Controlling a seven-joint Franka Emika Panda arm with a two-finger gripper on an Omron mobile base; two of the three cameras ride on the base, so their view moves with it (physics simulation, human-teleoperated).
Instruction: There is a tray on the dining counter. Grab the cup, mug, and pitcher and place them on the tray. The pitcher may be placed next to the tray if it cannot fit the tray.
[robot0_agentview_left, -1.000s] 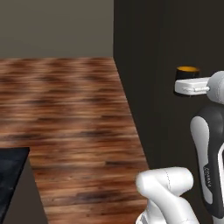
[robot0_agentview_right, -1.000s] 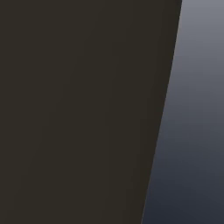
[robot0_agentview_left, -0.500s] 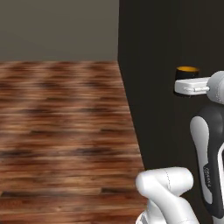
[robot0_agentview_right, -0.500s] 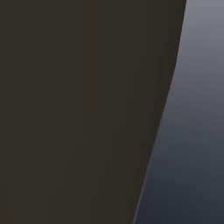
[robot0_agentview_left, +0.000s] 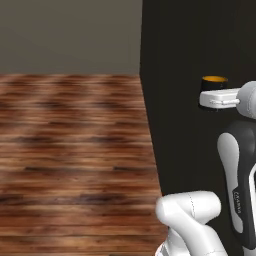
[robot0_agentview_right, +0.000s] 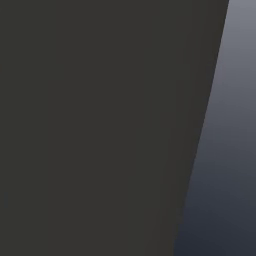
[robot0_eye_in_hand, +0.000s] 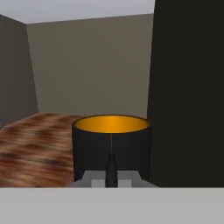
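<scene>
My gripper (robot0_agentview_left: 214, 91) is shut on the mug (robot0_agentview_left: 214, 80), a small black cylinder with an orange inside, and holds it up in the air beside a tall dark panel. In the hand view the mug (robot0_eye_in_hand: 111, 142) stands upright right in front of the camera, and its dark handle stands out from its near wall. The handle is between the fingers. The tray, the cup, the pitcher and the dining counter are out of view.
A tall dark panel (robot0_agentview_left: 195, 45) rises close on the right and takes up most of the right base view (robot0_agentview_right: 100, 125). Brown wooden floor (robot0_agentview_left: 70, 150) stretches to the left, up to a grey wall (robot0_agentview_left: 70, 35).
The whole picture has shifted, so the base has driven: a dark counter corner at the lower left has left the left base view. The mug stays in the shut gripper.
</scene>
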